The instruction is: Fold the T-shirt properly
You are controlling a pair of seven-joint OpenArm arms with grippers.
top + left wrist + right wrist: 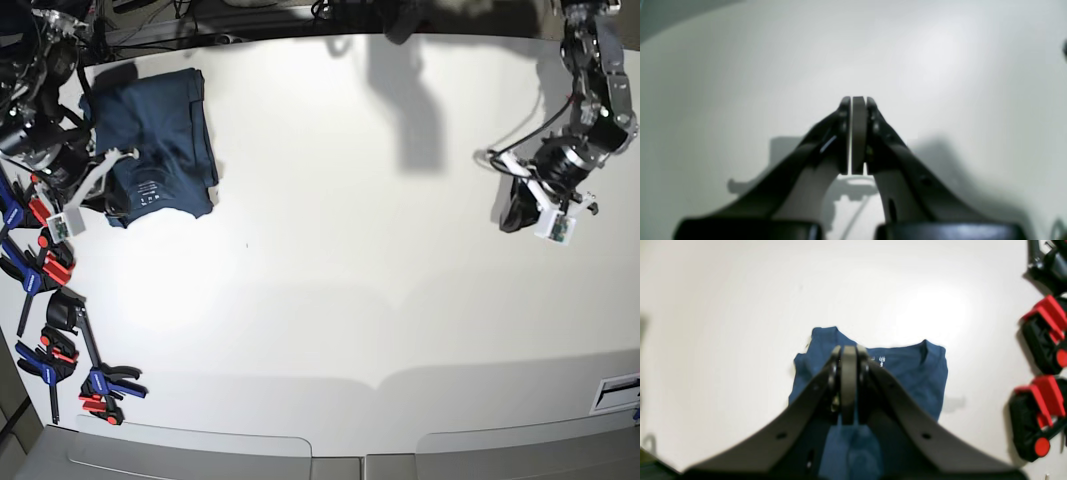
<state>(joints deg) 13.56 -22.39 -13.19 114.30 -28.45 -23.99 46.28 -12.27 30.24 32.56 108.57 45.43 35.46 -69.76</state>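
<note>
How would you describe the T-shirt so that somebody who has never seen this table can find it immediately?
Look at the white table in the base view and go to its far left corner. There the T-shirt lies folded into a compact rectangle beside the right gripper. It is the only cloth, dark navy-teal, unlike the red and black clamps along the same edge.

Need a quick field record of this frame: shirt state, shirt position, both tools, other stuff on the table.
shirt: T-shirt, folded into a compact rectangle, neck label showing
position: far corner of table, by the right arm
right tool: shut, above the shirt, holding nothing
left tool: shut, over bare table, away from the shirt
other: clamps along the table edge
</note>
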